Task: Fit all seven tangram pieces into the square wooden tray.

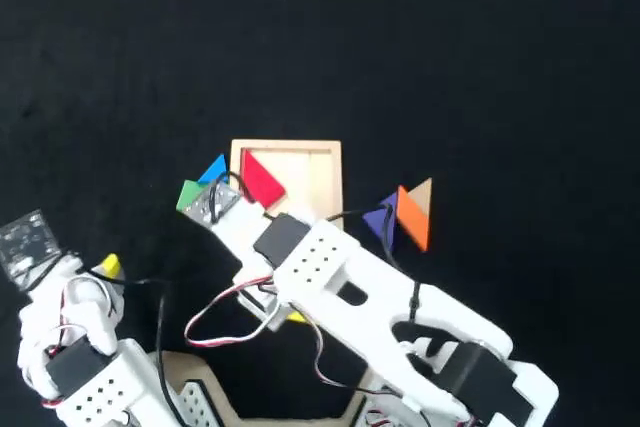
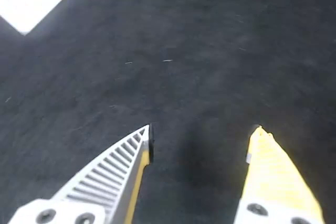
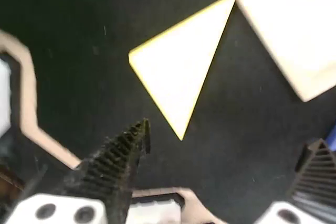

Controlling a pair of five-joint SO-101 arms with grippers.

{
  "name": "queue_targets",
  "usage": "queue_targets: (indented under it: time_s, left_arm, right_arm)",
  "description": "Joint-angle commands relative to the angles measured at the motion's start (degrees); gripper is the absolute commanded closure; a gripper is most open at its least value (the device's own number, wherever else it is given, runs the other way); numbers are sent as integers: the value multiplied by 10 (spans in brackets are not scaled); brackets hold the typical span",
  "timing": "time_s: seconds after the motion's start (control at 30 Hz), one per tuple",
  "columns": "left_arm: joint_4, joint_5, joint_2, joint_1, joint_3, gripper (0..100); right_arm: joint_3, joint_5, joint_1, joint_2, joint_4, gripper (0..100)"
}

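Tray [image 1: 335, 162]: 1 of 7 in. The red triangle [image 1: 262, 180] lies in its left half; can't tell if it's seated flat. The rest of the floor is bare wood.

6 left on the black cloth [image 1: 450, 67]:
- blue piece [image 1: 213, 169] and green piece [image 1: 189, 193], just beside the tray's left edge
- purple piece [image 1: 381, 219], orange triangle [image 1: 413, 217] and plain wood triangle [image 1: 423, 193], clustered right of the tray, touching each other
- yellow triangle [image 3: 178, 80], off a tray corner, under the right arm

Right gripper [image 3: 229, 135]: jaws wide apart, holding nothing, yellow triangle just ahead of the tips, so probably the next pick. Left gripper [image 2: 202, 129]: also spread and empty, over bare cloth well away from the pieces.
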Motion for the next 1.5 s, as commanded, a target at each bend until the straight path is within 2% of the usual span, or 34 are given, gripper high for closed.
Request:
queue_targets:
  time_s: [0.0,0.17,0.27,0.33,0.5,0.63,1.1,1.3,1.47]
  left_arm:
    - [-22,13,-3,-56,-12,701]
    - [-5,-1,-3,-99,-12,701]
    - [15,-69,-3,-128,-12,701]
    - [18,-90,-3,-134,-7,701]
    - [18,-93,-3,-132,0,701]
    - [18,-94,-3,-136,2,701]
    - [18,-92,-3,-132,2,701]
    - [18,-92,-3,-132,2,701]
    - [18,-92,-3,-132,2,701]
  right_arm:
    - [-26,-19,2,2,-45,564]
    - [-27,-22,-12,1,-81,566]
    - [-14,-24,-36,7,-99,567]
    - [0,-24,-51,21,-118,567]
    - [12,-66,-55,93,-163,568]
    - [11,-70,-55,137,-168,568]
    - [7,-66,-55,145,-159,573]
    - [-11,-67,-53,170,-158,718]
    - [-82,-67,-52,250,-105,707]
